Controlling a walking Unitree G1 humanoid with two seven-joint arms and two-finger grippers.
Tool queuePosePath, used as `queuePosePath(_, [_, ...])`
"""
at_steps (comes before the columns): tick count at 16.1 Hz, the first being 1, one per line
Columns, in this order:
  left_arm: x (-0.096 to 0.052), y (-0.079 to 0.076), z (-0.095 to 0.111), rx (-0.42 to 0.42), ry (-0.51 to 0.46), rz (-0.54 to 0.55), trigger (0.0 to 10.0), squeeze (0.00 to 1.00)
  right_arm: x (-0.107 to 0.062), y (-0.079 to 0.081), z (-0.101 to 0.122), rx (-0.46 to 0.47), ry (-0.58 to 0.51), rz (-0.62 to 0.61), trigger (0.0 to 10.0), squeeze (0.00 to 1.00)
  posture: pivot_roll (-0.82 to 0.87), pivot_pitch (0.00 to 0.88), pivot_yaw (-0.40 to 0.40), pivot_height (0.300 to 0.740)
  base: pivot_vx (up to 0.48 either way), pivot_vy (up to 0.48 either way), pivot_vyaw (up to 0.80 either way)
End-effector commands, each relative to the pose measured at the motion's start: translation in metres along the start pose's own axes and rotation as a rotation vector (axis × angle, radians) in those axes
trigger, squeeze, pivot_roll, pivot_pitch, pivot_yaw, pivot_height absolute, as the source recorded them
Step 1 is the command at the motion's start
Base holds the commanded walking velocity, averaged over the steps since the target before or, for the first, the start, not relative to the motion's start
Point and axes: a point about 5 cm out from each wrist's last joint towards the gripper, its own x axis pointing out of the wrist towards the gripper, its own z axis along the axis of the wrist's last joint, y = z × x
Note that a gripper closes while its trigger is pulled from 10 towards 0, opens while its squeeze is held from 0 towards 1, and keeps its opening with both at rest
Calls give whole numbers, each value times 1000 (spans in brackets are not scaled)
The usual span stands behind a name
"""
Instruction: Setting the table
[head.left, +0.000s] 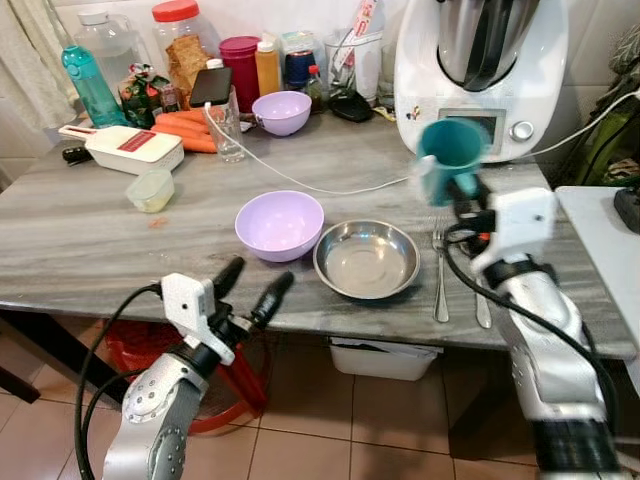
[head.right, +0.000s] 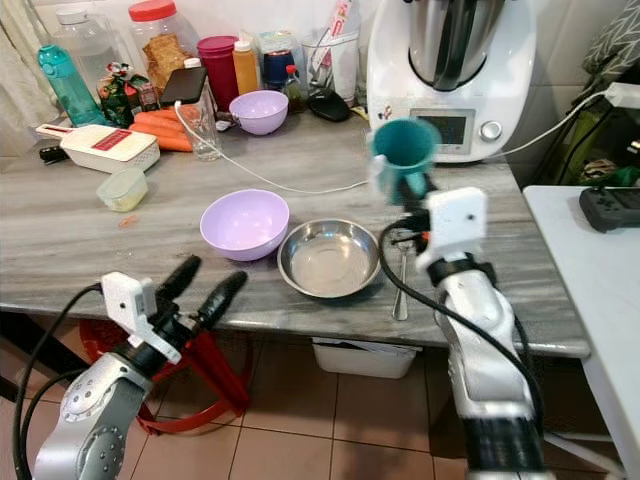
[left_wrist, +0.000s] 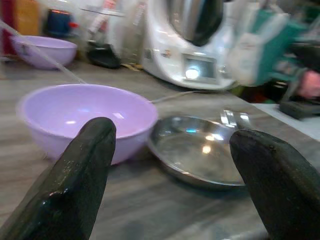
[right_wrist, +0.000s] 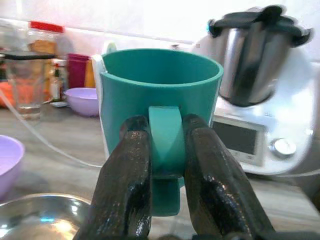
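Note:
My right gripper (right_wrist: 167, 165) is shut on the handle of a teal mug (head.left: 452, 150), holding it upright in the air above the table's right side, over the fork (head.left: 440, 272) and in front of the white kitchen machine (head.left: 480, 70). A steel plate (head.left: 366, 259) lies near the front edge with a lilac bowl (head.left: 279, 224) touching its left side. A spoon (head.left: 482, 308) lies right of the fork, partly hidden by my right arm. My left gripper (head.left: 250, 287) is open, low at the table's front edge, pointing toward the lilac bowl (left_wrist: 85, 117) and steel plate (left_wrist: 200, 155).
A second lilac bowl (head.left: 281, 112), a glass (head.left: 227, 125), carrots (head.left: 185, 130), a white slicer (head.left: 125, 147), jars and bottles crowd the back left. A white cable (head.left: 300, 180) runs across the grey table (head.left: 80, 230). A small plastic tub (head.left: 151, 189) sits left.

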Motion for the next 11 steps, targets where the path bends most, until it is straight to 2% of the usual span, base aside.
queuePosePath(1, [-1, -3, 3, -5, 5, -37, 10000, 0, 8, 1, 5, 1, -33, 33, 10000, 0, -109, 71, 86, 740, 0, 0, 0])
queuePosePath(2, [-1, -4, 3, -11, 7, -45, 10000, 0, 10, 1, 5, 9, -32, 36, 10000, 0, -109, 71, 86, 740, 0, 0, 0])
queuePosePath(3, [0, -9, 3, -23, 18, -99, 10000, 0, 19, -3, -2, 25, -11, 42, 10000, 0, -99, 74, 82, 740, 0, 0, 0])
queuePosePath(4, [3, -8, 5, -21, 12, -102, 10000, 0, 26, -5, -6, 19, 0, 45, 10000, 0, -89, 78, 81, 740, 0, 0, 0])
queuePosePath(11, [3, -14, 7, -60, 26, -146, 10000, 0, 40, -6, -25, 55, 43, 61, 10000, 0, -73, 97, 82, 740, 0, 0, 0])
